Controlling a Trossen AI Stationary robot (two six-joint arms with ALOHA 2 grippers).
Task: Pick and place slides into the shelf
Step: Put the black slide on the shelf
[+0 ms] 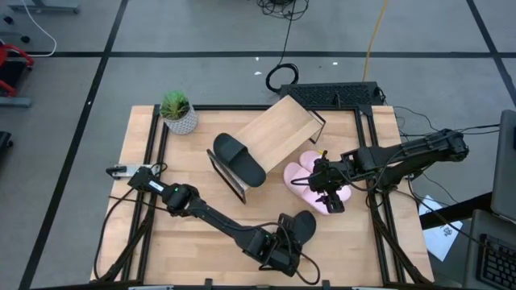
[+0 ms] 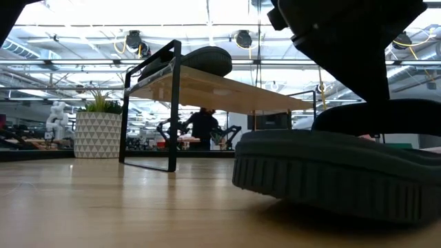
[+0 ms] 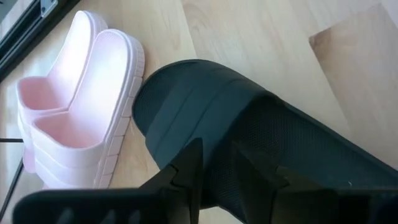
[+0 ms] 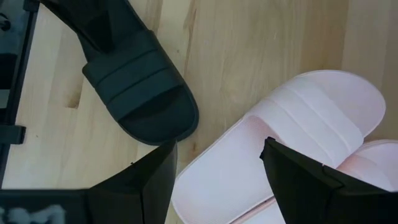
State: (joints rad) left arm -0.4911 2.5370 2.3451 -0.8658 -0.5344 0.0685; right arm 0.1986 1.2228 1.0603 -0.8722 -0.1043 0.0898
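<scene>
A black slide (image 1: 300, 225) is near the table's near edge with my left gripper (image 1: 282, 244) shut on it; the low view shows this slide (image 2: 331, 172) close up and low over the tabletop. A second black slide (image 1: 239, 159) lies on top of the shelf (image 1: 278, 129). A pale pink pair (image 1: 310, 184) lies side by side on the table, right of the shelf. My right gripper (image 4: 217, 180) hovers open above it, one finger over a pink slide (image 4: 298, 118) and the other just off its edge, touching nothing. My left gripper (image 3: 217, 155) pinches the black slide's side rim (image 3: 217, 127), just behind the wide strap (image 3: 186, 99), between its two fingers. The fingers slant down from the table's near left side. The slide is close to level; I cannot tell whether its sole is clear of the table.
A potted plant (image 1: 177, 113) stands at the far left corner. A dark flat device (image 1: 339, 95) and cables lie along the far edge. Bare tabletop (image 1: 193, 242) lies on the left, toward the near edge. Black frame rails (image 1: 379, 217) run along the table's sides.
</scene>
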